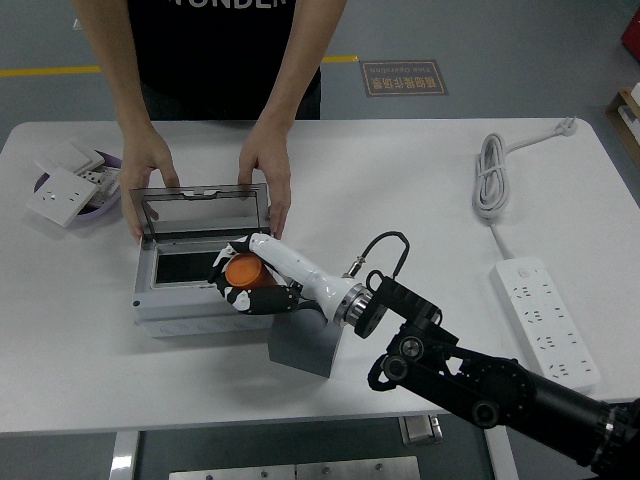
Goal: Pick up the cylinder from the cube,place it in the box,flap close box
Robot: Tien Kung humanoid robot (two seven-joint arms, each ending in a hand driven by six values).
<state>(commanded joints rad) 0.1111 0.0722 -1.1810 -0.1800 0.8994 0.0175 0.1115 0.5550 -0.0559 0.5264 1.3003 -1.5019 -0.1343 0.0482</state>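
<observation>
Leftmost, a purple dish (112,187) is sitting near the desk's (400,190) far left corner, holding white switch plates (60,195). Beside it, a person is standing at the far side with both hands on the box (200,300): one hand (150,170) is gripping the left end of the raised clear lid (200,212), the other hand (268,170) is holding its right end. Over the box's open right side, the robot's right hand (245,280) is clasping the orange cylinder (243,270), its fingers wrapped around it above the dark opening. Just right of the box, the grey cube (305,345) is sitting bare near the desk's front edge, under the white forearm. Farther right, a coiled white cable (490,180) and a power strip (545,320) are lying well apart from the box.
</observation>
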